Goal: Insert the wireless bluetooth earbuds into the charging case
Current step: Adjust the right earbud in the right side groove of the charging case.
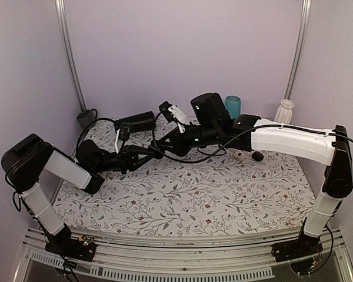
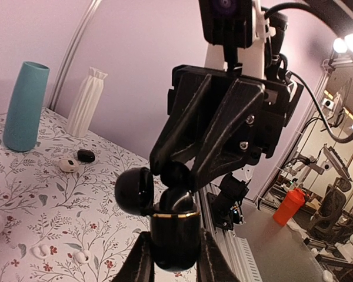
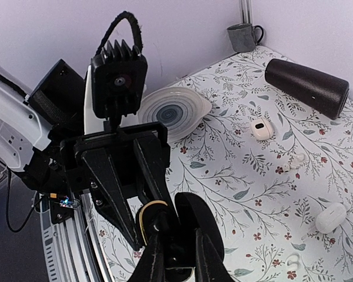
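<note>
My left gripper point(image 2: 175, 261) is shut on the black charging case point(image 2: 175, 238), held upright above the table. The case has a gold rim, and its lid point(image 2: 133, 191) hangs open to the left. My right gripper point(image 3: 176, 249) comes at the case mouth from the other side, shut on a tiny black earbud point(image 2: 176, 174). A second dark rounded shape, seemingly the other earbud point(image 2: 177, 201), sits in the case mouth. In the right wrist view the gold-rimmed case point(image 3: 142, 222) and its lid point(image 3: 195, 218) lie just beyond my fingertips. In the top view both grippers meet mid-table point(image 1: 166, 148), and the case is hidden there.
At the back stand a teal vase point(image 1: 233, 107), a white ribbed vase point(image 1: 285, 111), a grey mug point(image 1: 86, 117) and a black cylinder point(image 1: 135, 121). A plate point(image 3: 173, 111), a white case point(image 3: 260, 128), loose white earbuds point(image 3: 295, 158) and another small black rounded object point(image 2: 86, 155) lie on the floral cloth.
</note>
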